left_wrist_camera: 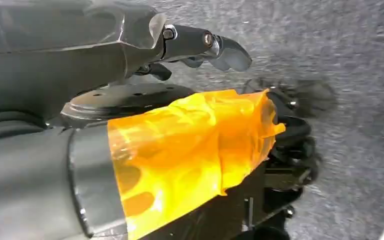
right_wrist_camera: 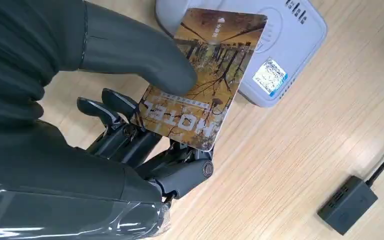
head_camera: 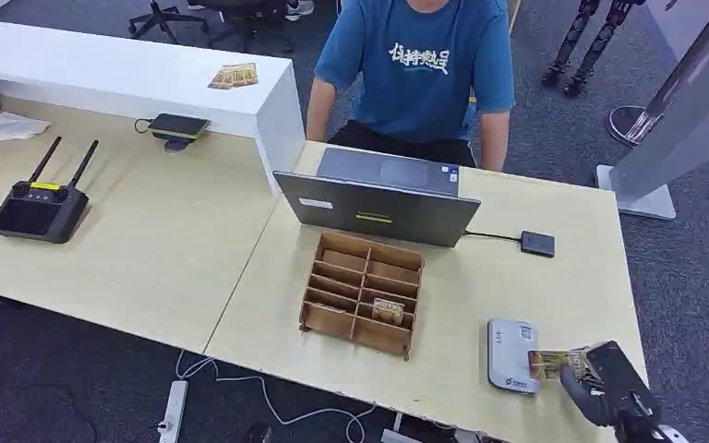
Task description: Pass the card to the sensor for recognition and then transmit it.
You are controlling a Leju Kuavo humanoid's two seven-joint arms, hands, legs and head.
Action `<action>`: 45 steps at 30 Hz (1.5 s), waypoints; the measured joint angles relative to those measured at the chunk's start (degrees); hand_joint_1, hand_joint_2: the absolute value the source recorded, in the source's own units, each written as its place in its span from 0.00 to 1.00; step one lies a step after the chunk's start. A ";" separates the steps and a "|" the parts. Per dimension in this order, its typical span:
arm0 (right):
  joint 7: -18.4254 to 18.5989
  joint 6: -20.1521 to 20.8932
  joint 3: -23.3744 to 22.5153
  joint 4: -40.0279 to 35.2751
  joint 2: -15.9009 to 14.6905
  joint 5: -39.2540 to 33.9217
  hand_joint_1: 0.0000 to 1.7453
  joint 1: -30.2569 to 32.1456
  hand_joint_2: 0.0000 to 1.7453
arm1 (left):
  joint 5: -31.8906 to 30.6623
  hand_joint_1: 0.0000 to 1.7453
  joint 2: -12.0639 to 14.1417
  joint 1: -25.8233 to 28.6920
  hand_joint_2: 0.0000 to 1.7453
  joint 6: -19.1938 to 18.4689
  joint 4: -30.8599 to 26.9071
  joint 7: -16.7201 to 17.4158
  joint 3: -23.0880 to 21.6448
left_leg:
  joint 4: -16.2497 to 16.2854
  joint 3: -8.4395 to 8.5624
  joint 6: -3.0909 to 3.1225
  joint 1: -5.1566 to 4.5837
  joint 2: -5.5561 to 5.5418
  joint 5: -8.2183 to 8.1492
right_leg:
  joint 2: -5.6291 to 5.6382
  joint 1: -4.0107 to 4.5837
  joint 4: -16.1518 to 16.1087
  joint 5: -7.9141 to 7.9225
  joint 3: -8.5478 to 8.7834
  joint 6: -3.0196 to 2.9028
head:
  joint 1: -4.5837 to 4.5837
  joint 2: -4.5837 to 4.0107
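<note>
My right hand [head_camera: 600, 383] [right_wrist_camera: 145, 125] pinches a brown hotel card [head_camera: 550, 362] [right_wrist_camera: 210, 75] between thumb and fingers. The card's far end hangs over the edge of the white card sensor [head_camera: 511, 354] [right_wrist_camera: 285, 55], which lies flat on the table near its front right corner. My left hand [left_wrist_camera: 200, 47] hangs down beside my body above grey carpet, holding nothing, its fingers slightly curled. A person in a blue shirt [head_camera: 420, 65] sits across the table behind a laptop [head_camera: 380, 198].
A wooden slotted card rack [head_camera: 362, 291] with another card in it stands left of the sensor. A small black hub [head_camera: 537, 244] [right_wrist_camera: 347, 204] with a cable lies behind the sensor. A remote controller [head_camera: 39, 208] and a phone [head_camera: 177, 126] lie far left.
</note>
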 joint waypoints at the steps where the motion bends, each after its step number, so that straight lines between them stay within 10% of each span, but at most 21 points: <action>1: -0.11 0.00 0.33 0.09 0.00 0.00 1.00 -0.08 1.00 | 0.02 0.00 0.00 0.00 0.00 -0.50 0.00 -1.01 0.00 | 0.00 0.00 0.00 0.00 0.00 0.00 | 0.00 0.00 0.00 0.00 0.00 0.00 | 0.02 0.00; 14: 0.00 1.49 2.36 -0.07 -1.77 -1.58 1.00 -1.49 1.00 | 0.66 0.00 -1.05 0.23 0.00 0.29 0.00 -4.39 0.04 | 0.00 -0.02 0.00 -0.01 0.00 0.00 | 0.00 0.00 0.00 0.00 0.00 0.00 | 0.00 0.00; 31: 7.00 12.83 11.67 -1.05 -15.96 -11.56 1.00 -18.94 1.00 | 0.48 0.00 -0.90 0.23 0.00 -0.46 0.00 -4.85 0.04 | 0.07 -0.04 0.00 -0.01 -0.02 0.01 | 0.00 -0.01 0.02 0.06 -0.01 0.03 | 0.00 0.00; 45: 10.99 13.42 22.60 -2.86 -23.95 -8.88 1.00 -27.68 1.00 | -0.11 0.00 -0.90 0.24 0.00 -0.92 0.00 -4.85 0.04 | 0.08 -0.09 0.01 -0.02 -0.09 0.01 | -0.05 -0.02 0.02 0.06 -0.03 0.03 | 0.02 0.00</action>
